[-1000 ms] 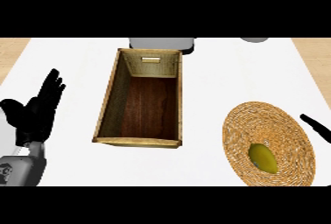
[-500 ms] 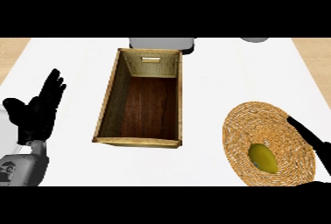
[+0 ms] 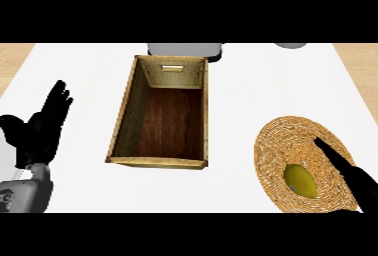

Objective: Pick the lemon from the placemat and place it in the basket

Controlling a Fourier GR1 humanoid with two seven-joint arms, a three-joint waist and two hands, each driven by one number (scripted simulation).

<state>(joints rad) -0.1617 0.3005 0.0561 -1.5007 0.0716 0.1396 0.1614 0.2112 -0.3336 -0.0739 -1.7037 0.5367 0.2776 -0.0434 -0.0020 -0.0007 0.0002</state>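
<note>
The right hand (image 3: 347, 172), fingers straight and holding nothing, has advanced over the placemat (image 3: 284, 137) near the desk's right edge, just beside the lemon (image 3: 300, 180), so grasping seems next.

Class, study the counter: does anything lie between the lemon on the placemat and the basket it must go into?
Nothing visible does. Only bare white counter separates the lemon on the woven placemat from the basket, whose near wall must be cleared.
</note>
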